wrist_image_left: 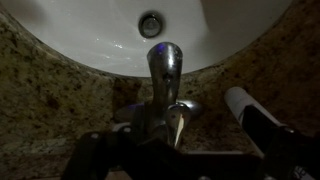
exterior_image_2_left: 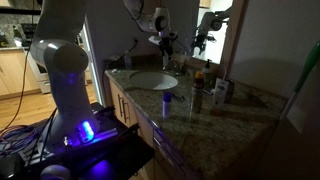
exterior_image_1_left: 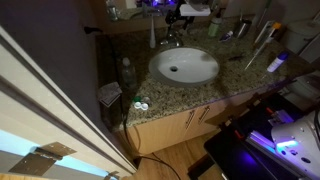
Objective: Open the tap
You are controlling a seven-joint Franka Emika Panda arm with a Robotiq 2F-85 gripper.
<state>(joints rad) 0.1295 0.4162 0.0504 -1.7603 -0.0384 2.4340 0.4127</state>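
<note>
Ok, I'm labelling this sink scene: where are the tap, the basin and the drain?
tap [wrist_image_left: 163, 62]: wrist view, on the chrome spout.
basin [exterior_image_1_left: 202, 62]: in an exterior view, on the bare white bowl.
drain [wrist_image_left: 150, 24]: wrist view, on its metal centre.

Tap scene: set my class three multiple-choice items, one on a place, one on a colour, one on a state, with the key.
1. Where does the tap stand? A on the floor; B on the counter at the rim of the basin; C on a shelf.
2. What colour is the basin? A white; B black; C red.
3. How is the gripper? A shut on a bottle; B shut on the drain; C open.
Key: B, its base sits on speckled stone beside the rim; A, the bowl shows white in every view; C, the fingers stand wide apart either side of the tap.
</note>
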